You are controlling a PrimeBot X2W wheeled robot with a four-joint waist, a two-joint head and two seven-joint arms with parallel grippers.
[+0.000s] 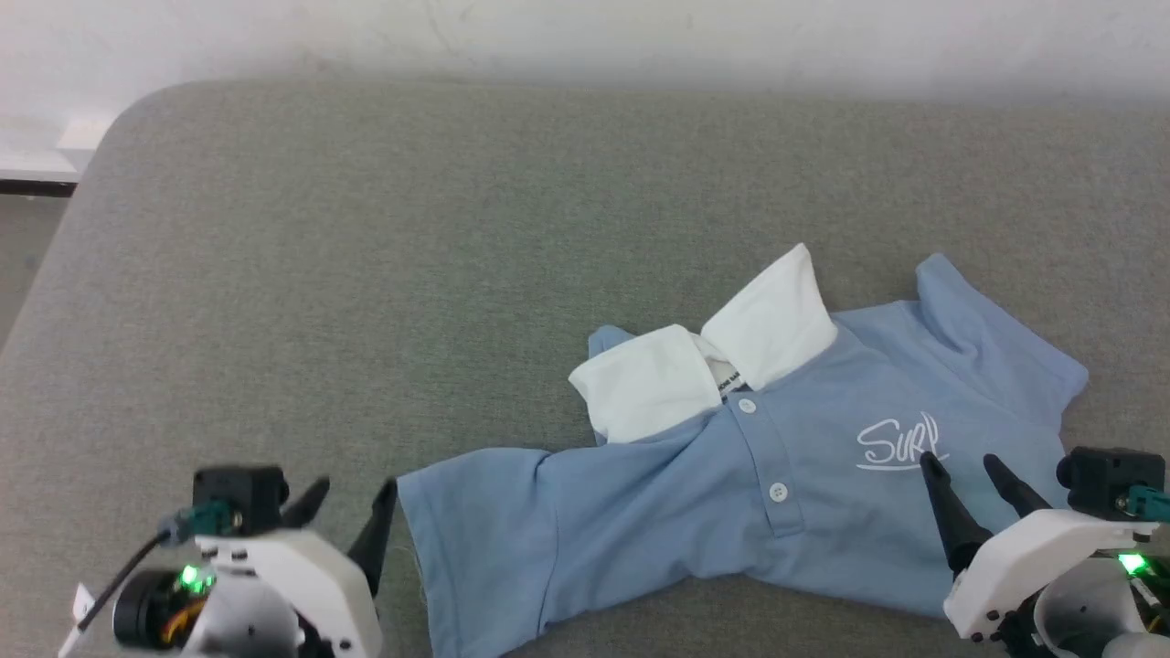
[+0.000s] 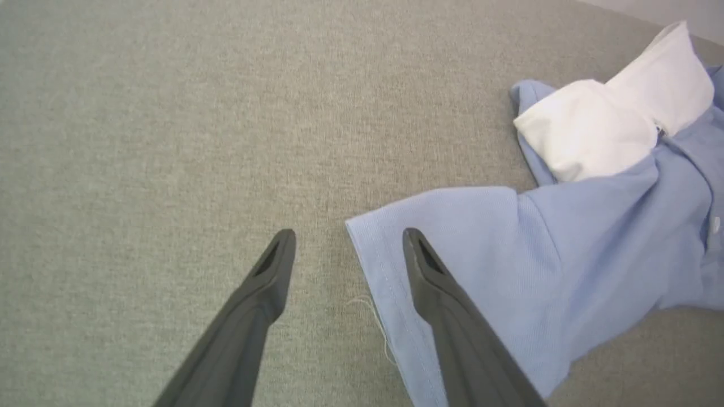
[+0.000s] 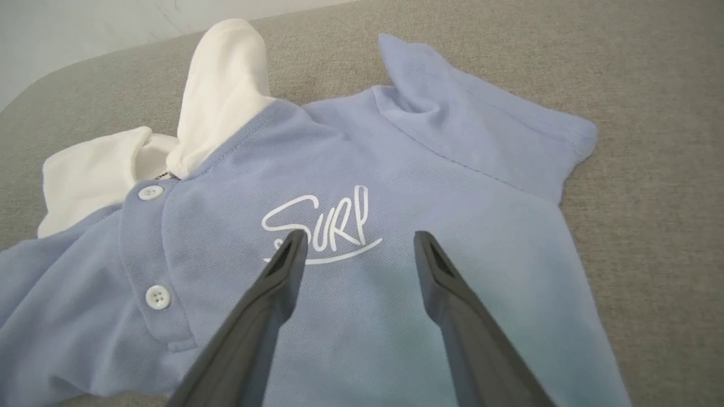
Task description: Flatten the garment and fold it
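Jaws stand apart on both: the left gripper (image 1: 355,489) straddles one sleeve (image 1: 466,512) edge of the shirt (image 1: 658,521); the right gripper (image 1: 958,461) hangs over the logo (image 1: 896,443) (white script), gripping nothing.

On the chest of the light blue shirt (image 1: 640,521) a white handwritten logo (image 3: 322,226) reads "Surp", with a long sweeping stroke drawn under it. A small tag (image 1: 728,379) inside the white collar (image 1: 772,320) carries dark print, too small to read
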